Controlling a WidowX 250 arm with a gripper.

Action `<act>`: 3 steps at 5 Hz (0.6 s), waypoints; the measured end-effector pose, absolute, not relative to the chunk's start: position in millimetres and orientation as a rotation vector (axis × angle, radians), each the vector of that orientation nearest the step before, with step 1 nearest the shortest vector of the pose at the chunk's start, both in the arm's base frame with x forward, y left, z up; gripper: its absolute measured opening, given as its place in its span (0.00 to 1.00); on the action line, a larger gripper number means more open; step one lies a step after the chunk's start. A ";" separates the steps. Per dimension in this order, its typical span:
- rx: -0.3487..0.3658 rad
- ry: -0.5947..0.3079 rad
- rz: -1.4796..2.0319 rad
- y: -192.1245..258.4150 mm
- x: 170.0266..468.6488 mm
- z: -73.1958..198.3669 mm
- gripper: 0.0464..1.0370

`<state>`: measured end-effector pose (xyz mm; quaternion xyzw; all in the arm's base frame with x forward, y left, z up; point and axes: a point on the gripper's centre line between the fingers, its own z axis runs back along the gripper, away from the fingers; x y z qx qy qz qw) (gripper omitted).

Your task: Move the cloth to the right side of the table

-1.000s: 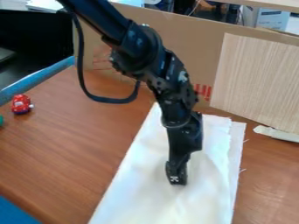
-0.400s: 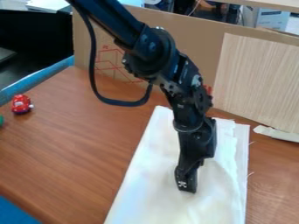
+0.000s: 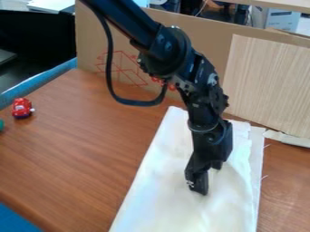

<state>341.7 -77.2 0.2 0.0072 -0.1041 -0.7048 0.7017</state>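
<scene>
Near: white cloth lying lengthwise on brown table, right of middle, ripples around gripper
Gripper down at cloth, pointing steeply; cannot tell if clamped on fabric or only pressing (looks much same from here)
Step in hand, likely: sliding cloth right; best kept low, slow and level, light pressure, so whole sheet follows without bunching
Far: pale scrap just beside cloth's far right corner, cardboard wall behind; steer sideways, clear of both
</scene>
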 end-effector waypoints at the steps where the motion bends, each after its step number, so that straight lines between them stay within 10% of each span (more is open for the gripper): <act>1: -0.016 -0.233 -1.687 -74.4 337.9 -1.6 0.96; 3: 0.022 -0.211 -1.764 -68.0 330.5 -1.5 0.96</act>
